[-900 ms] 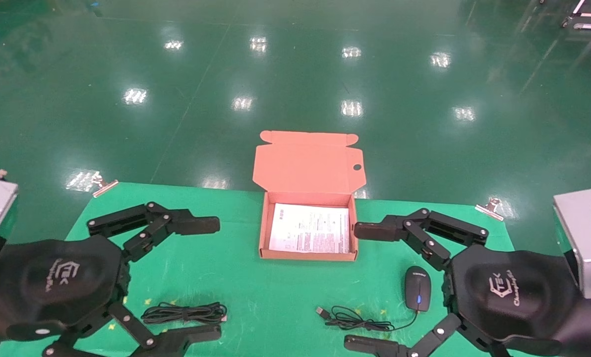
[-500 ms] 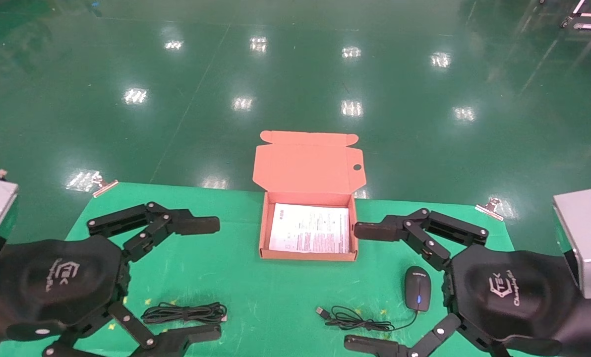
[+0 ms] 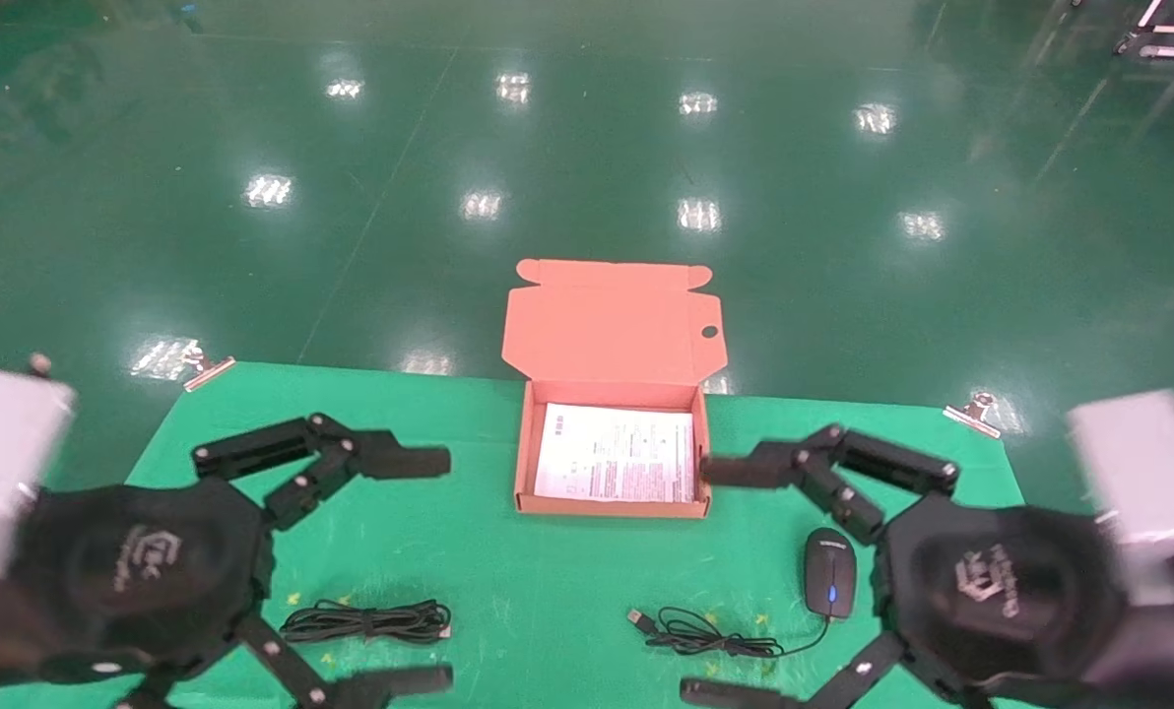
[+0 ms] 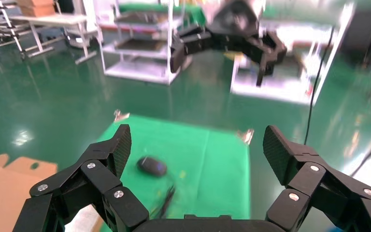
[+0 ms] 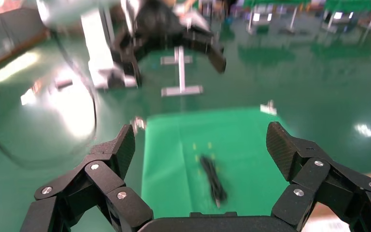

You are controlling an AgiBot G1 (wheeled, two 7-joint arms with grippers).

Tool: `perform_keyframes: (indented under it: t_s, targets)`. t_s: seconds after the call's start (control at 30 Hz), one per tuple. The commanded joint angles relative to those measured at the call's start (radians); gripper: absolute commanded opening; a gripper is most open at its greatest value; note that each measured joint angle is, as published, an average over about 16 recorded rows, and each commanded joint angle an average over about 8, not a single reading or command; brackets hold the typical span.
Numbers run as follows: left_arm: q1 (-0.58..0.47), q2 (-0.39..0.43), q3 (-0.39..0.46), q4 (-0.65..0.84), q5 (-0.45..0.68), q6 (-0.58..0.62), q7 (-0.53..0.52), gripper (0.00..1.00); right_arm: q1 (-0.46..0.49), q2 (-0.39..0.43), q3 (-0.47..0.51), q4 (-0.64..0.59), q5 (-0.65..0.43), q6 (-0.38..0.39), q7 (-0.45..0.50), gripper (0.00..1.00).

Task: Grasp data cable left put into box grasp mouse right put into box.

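The data cable (image 3: 365, 622), a narrow black bundle, lies on the green mat at the front left. My left gripper (image 3: 434, 571) is open and empty, with the cable lying between its fingers as seen from the head view. The black mouse (image 3: 829, 585) with a blue-lit wheel lies at the front right, its cord (image 3: 705, 635) curled to its left. My right gripper (image 3: 705, 581) is open and empty beside it. The orange box (image 3: 520, 463) stands open in the middle, lid up, white sheet inside. The left wrist view shows the mouse (image 4: 151, 166); the right wrist view shows the cable (image 5: 213, 180).
The green mat (image 3: 548, 591) covers the table and is held by metal clips at its far corners (image 3: 208, 369) (image 3: 971, 411). Beyond the far edge is glossy green floor. Small yellow marks dot the mat near the cable and the mouse cord.
Both arms have started moving: both grippers have moved slightly down. The cable, mouse and box have not moved.
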Motion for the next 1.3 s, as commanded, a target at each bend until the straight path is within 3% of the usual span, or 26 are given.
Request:
perform_keyframes:
  t_s: [0.03, 0.3, 0.7, 1.0, 1.3]
  targets:
    - [-0.017, 0.000, 0.012, -0.014, 0.035, -0.003, 0.000, 1.00, 0.009, 0.006, -0.009, 0.009, -0.031, -0.002, -0.004, 1.00]
    - [-0.147, 0.040, 0.117, -0.033, 0.259, 0.027, -0.011, 1.00, 0.177, -0.028, -0.153, 0.031, -0.306, -0.056, -0.069, 1.00]
    - [-0.252, 0.149, 0.308, -0.042, 0.642, 0.004, 0.073, 1.00, 0.344, -0.106, -0.412, 0.042, -0.669, -0.038, -0.148, 1.00]
    - [-0.277, 0.230, 0.418, -0.044, 0.919, -0.048, 0.083, 1.00, 0.357, -0.174, -0.523, 0.046, -0.892, 0.023, -0.159, 1.00]
    - [-0.245, 0.296, 0.507, -0.037, 1.170, -0.103, -0.013, 1.00, 0.290, -0.216, -0.570, 0.044, -1.043, 0.136, -0.123, 1.00]
